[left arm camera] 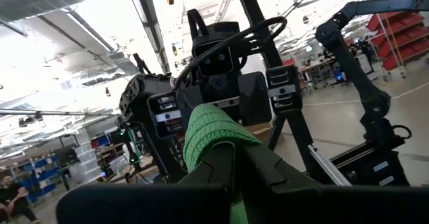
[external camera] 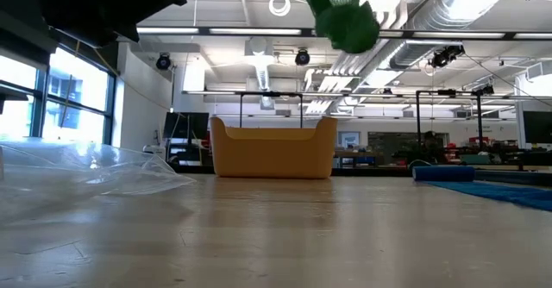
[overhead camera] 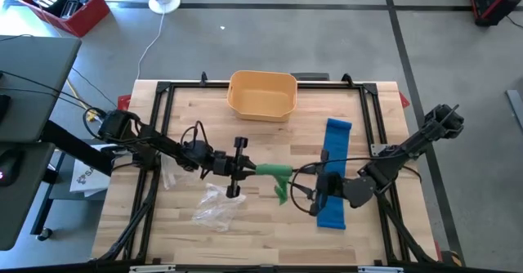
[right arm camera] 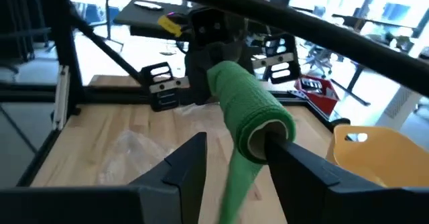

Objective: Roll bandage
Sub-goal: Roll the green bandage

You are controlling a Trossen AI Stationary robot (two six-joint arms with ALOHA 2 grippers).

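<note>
Bandage roll (overhead camera: 274, 172), green, hangs mid-table clamped in my left gripper (overhead camera: 255, 170); my right gripper (overhead camera: 308, 183) stands spread around its end. Only overhead and low views show blue bandage (overhead camera: 334, 173).

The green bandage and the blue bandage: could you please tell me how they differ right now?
The green bandage is held above the table in the left gripper; the blue bandage lies on the table. The green one is mostly rolled, with a tail hanging; the blue one lies flat, unrolled. Both are fabric strips.
</note>
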